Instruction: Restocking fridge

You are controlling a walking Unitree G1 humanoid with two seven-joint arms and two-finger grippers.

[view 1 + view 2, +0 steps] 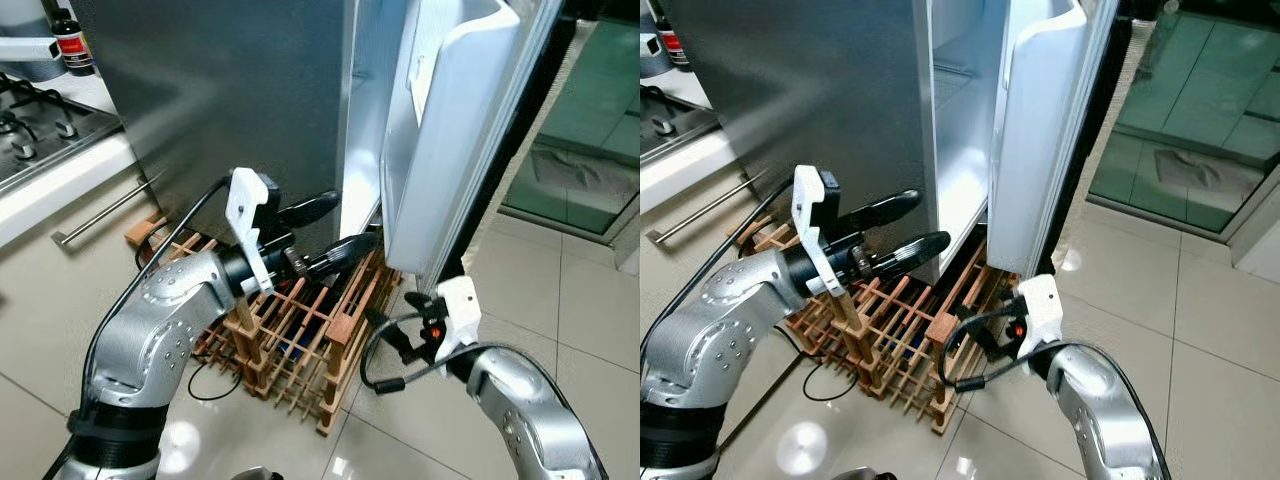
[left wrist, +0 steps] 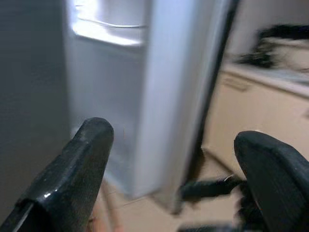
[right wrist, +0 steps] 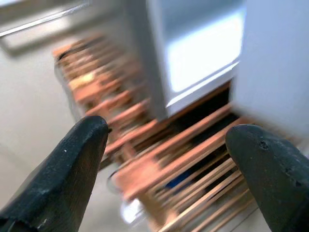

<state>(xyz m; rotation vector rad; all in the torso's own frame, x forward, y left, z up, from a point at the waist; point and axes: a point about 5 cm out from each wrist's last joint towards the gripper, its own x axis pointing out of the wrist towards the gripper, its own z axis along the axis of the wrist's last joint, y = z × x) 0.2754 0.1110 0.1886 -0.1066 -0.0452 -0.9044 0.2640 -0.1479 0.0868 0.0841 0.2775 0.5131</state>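
Note:
The steel fridge [image 1: 230, 90] stands ahead with its white-lined door [image 1: 450, 130] partly swung out, and a bright shelf shows inside [image 1: 960, 130]. My left gripper [image 1: 345, 228] is open and holds nothing. It hovers at the gap between the fridge body and the door, its fingertips [image 2: 72, 179] pointing into the gap. My right gripper [image 1: 985, 335] is low, below the door's bottom corner. It is open and holds nothing, with its fingers [image 3: 72, 164] spread beside the wooden rack [image 3: 159, 164].
A wooden bottle rack [image 1: 290, 340] lies on the tile floor against the fridge base, right under my left gripper. At the left are a stove [image 1: 30, 130], a dark bottle [image 1: 72, 42] and a drawer handle [image 1: 100, 215]. A glass door [image 1: 590, 150] is at the right.

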